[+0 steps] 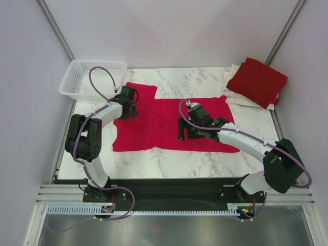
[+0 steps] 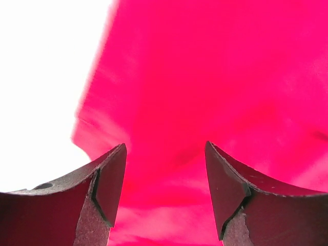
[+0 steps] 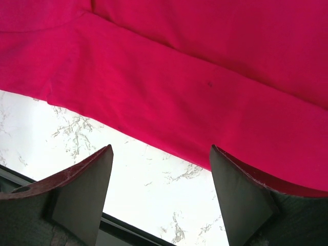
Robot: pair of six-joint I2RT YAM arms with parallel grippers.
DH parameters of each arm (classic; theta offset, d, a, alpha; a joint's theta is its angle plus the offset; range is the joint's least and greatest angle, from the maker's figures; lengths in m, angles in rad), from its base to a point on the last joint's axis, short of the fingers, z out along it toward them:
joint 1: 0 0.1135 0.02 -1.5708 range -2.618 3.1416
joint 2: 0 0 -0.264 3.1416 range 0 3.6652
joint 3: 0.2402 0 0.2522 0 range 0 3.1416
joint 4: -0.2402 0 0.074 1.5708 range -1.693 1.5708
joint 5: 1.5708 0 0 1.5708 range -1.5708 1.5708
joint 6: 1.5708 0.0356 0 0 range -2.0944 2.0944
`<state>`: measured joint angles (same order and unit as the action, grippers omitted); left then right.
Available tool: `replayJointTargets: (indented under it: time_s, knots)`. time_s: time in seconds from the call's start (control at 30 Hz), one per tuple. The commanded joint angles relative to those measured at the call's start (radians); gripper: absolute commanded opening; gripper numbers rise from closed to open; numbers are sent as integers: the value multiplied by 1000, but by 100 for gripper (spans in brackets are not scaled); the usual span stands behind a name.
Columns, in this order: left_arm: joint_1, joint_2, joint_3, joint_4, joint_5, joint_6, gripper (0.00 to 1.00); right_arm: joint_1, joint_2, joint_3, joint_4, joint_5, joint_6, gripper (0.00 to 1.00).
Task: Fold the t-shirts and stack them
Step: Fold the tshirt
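Note:
A bright crimson t-shirt (image 1: 164, 125) lies spread flat on the marble table (image 1: 174, 159), with a sleeve toward the back left. My left gripper (image 1: 128, 108) is open and empty, low over the shirt's left part; in the left wrist view its gripper (image 2: 165, 179) has only crimson cloth (image 2: 215, 77) between the jaws. My right gripper (image 1: 181, 132) is open and empty over the shirt's middle. In the right wrist view the gripper (image 3: 161, 189) hangs over bare marble just in front of the shirt's near hem (image 3: 205, 61). A folded darker red shirt (image 1: 257, 81) lies on folded white ones (image 1: 237, 96) at the back right.
A white plastic mesh basket (image 1: 91, 78) stands at the back left corner, just behind my left arm. Grey walls close in the table on the left, back and right. The table's dark near edge (image 3: 133, 230) shows in the right wrist view.

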<state>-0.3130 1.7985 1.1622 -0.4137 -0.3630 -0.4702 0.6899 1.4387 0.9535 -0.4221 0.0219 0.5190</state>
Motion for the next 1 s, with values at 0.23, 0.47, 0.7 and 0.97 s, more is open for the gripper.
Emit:
replayJointTargets:
  time_s: [0.23,0.47,0.7,0.97]
  knots:
    - [235,-95,5,64,87,-55,70,0,-27,-13,-12,32,-17,85]
    - [37,-156,-67,153,49,59,65,0,5,-7,-3,20,-14,84]
    - [-38,-36,-22,156,117,119,56,0,-23,-33,-3,30,-7,84]
    - [-100,22,5,156,145,113,50,0,-40,-67,0,38,-1,84]
